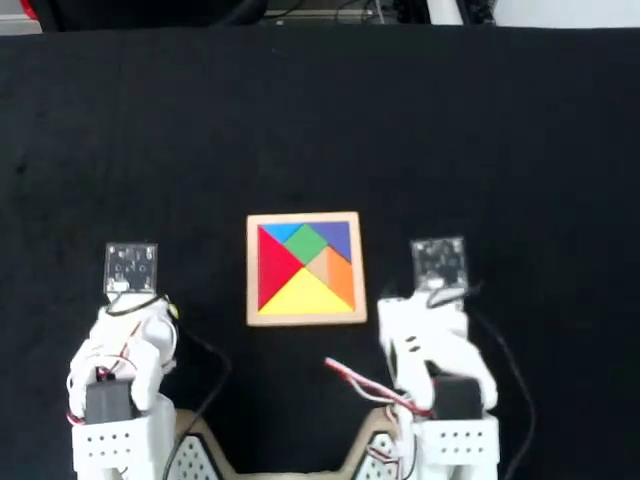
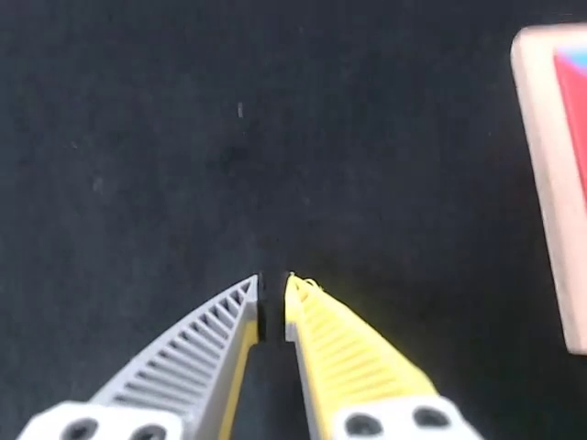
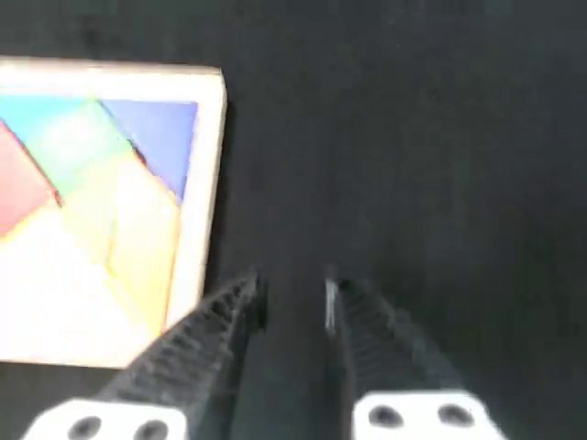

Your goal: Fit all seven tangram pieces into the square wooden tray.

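Full tray mid-frame, an arm on either side

The square wooden tray (image 1: 305, 216) lies at the centre of the high view on the black table (image 1: 300, 120), with seven coloured pieces (image 1: 275, 268) flat inside it. The left gripper (image 2: 272, 293) is at lower left with its fingertips almost together, the right gripper (image 3: 293, 293) at lower right with a narrow gap — both empty.

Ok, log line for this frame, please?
tray: seven tangram pieces seated | left hand: empty, beside tray | right hand: empty, beside tray | task: looks complete
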`<move>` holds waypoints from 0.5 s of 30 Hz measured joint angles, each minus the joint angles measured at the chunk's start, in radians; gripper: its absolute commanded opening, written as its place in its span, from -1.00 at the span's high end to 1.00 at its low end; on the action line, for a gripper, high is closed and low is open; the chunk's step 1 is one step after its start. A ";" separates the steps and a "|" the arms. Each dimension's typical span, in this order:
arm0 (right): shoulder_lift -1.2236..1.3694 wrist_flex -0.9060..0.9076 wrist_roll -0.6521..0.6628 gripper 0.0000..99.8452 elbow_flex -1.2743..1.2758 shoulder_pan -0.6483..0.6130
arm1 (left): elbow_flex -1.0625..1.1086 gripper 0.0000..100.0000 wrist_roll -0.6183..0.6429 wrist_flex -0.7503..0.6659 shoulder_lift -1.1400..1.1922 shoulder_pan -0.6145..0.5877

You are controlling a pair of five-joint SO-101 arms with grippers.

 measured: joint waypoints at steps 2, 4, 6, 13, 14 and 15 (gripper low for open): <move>0.000 0.025 -0.003 0.79 0.000 0.002 | 0.000 0.88 0.002 0.028 0.000 0.000; 0.000 0.091 -0.003 0.80 0.000 0.000 | 0.000 0.88 0.002 0.034 0.000 0.000; 0.000 0.173 -0.002 0.84 0.000 0.000 | 0.000 0.88 0.002 0.052 0.000 0.000; 0.000 0.218 -0.002 0.98 0.000 -0.029 | 0.000 0.88 0.015 0.126 0.000 0.000; 0.000 0.218 -0.002 0.98 0.000 -0.051 | 0.000 0.88 0.023 0.126 0.000 0.000; 0.000 0.218 -0.002 0.98 0.000 -0.069 | 0.000 0.88 0.026 0.126 0.000 0.000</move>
